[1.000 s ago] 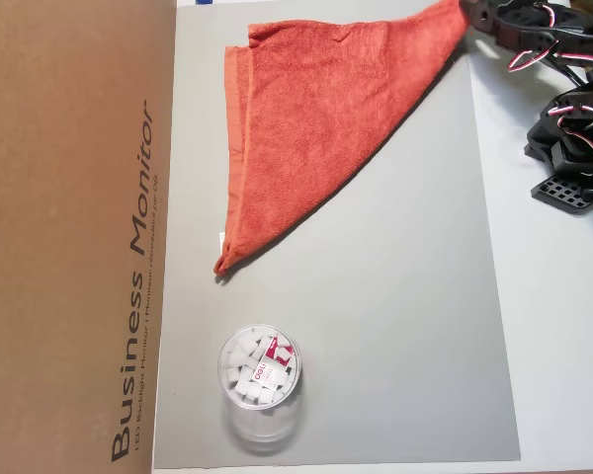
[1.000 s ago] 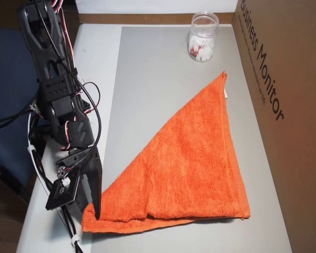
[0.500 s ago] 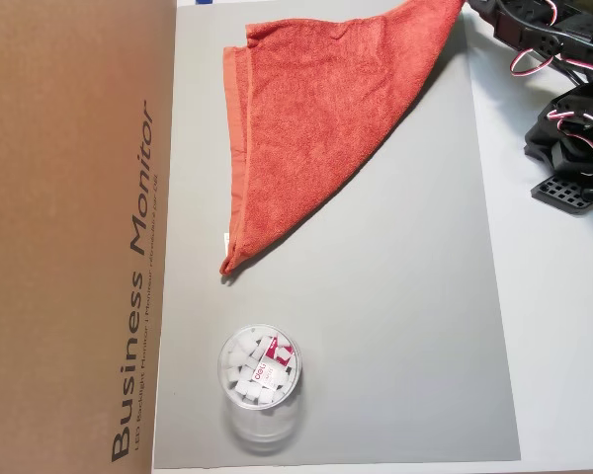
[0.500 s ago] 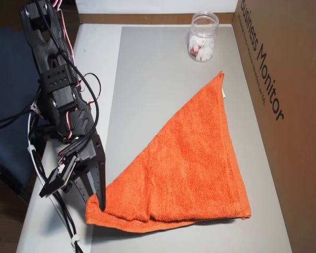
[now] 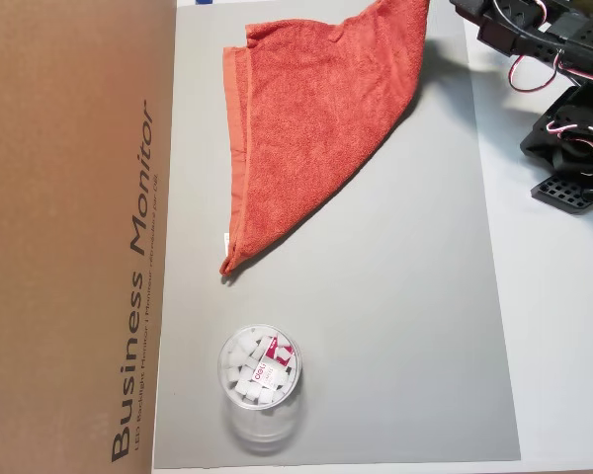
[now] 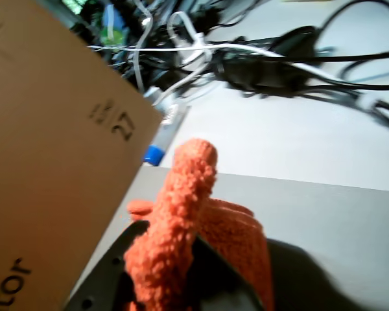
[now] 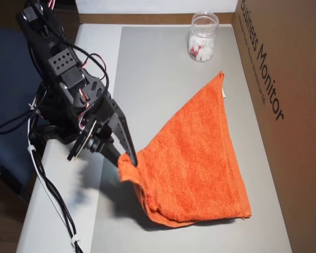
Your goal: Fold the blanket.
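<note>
The orange-red blanket lies on the grey mat in a triangular shape, with one corner lifted off the mat. In an overhead view my gripper is shut on that raised corner of the blanket, to the left of the rest of the cloth. In the wrist view the pinched corner of the blanket sticks up between the black jaws of the gripper. A small white tag shows on the blanket's far edge. In the other overhead view only parts of the arm show at the top right; the fingertips are out of frame.
A clear jar with white pieces stands on the mat, apart from the blanket; it also shows in the other overhead view. A tall cardboard box borders one long side of the mat. Tangled cables lie beyond the mat.
</note>
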`<state>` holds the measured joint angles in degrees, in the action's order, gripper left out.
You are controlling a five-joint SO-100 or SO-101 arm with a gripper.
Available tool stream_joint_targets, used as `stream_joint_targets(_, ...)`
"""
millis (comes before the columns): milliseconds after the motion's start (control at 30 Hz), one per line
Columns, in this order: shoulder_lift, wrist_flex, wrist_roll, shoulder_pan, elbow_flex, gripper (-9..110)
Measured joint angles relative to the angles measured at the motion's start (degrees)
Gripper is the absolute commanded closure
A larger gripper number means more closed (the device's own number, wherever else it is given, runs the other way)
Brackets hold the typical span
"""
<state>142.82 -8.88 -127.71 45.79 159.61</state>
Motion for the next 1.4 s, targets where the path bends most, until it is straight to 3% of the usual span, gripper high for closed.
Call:
stream_joint_targets(1033,-0.35,0.0,-1.32,-28.48,-14.59,102)
stream_joint_targets(1400,-18.02,0.0,-1.32,-30.23,-28.56,102)
